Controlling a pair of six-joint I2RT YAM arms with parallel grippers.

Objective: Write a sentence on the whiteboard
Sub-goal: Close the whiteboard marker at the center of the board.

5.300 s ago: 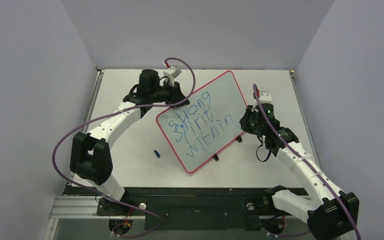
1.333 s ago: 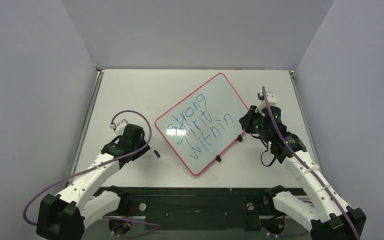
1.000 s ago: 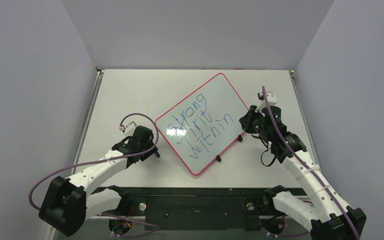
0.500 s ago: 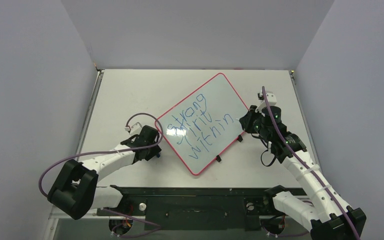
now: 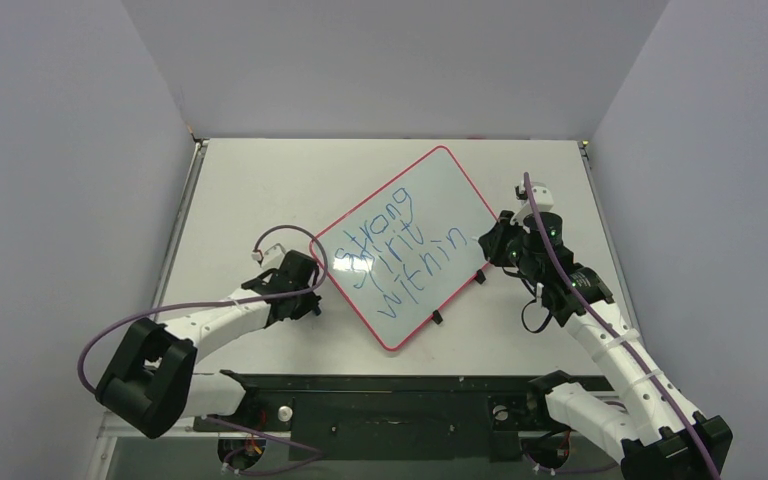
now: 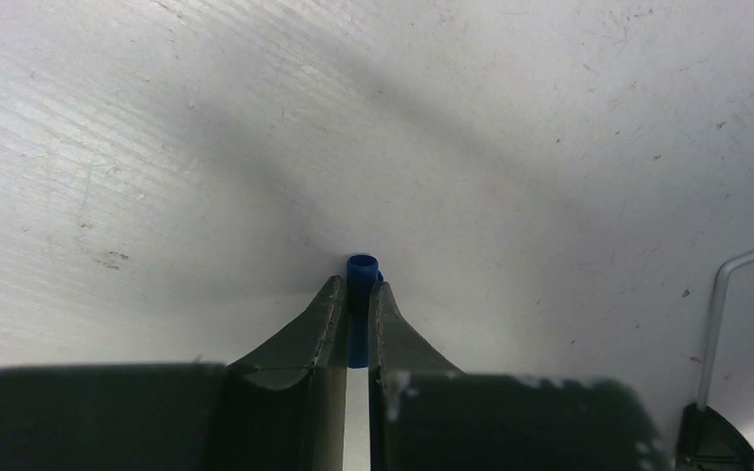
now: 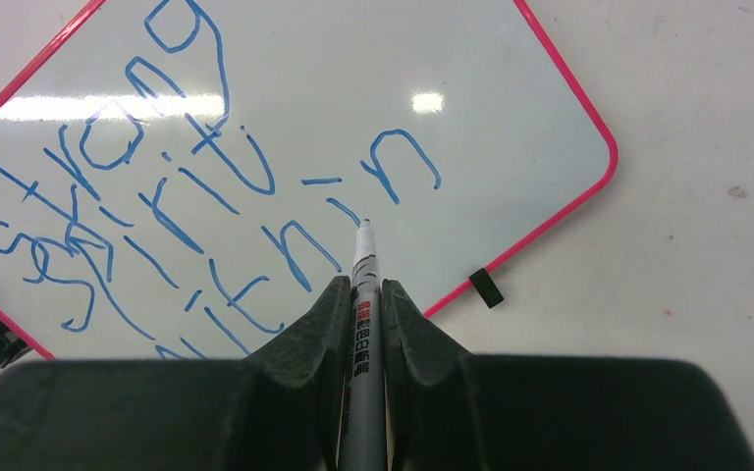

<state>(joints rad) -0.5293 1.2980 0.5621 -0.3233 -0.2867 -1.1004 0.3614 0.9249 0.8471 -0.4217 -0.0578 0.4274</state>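
Note:
The whiteboard (image 5: 445,185) lies tilted on the table, red-rimmed, with the sentence (image 5: 392,250) "strong spirit within" in blue on it. My right gripper (image 5: 488,245) hovers at the board's right edge, shut on a grey marker (image 7: 363,257) whose tip points at the last word of the sentence (image 7: 187,206) on the whiteboard (image 7: 471,108). My left gripper (image 5: 312,305) is low on the table just left of the board's left corner. In the left wrist view it (image 6: 357,287) is shut on a small blue marker cap (image 6: 361,267) that pokes out past the fingertips.
Black clips (image 5: 437,317) sit on the board's near rim, one (image 7: 486,287) close to the marker tip. Purple cables (image 5: 290,240) loop over both arms. Grey walls close in the table (image 5: 260,190) on three sides.
The left arm swung from the board's top left down to the cap on the table, reached right, and its jaws closed on the cap. The right arm stayed still.

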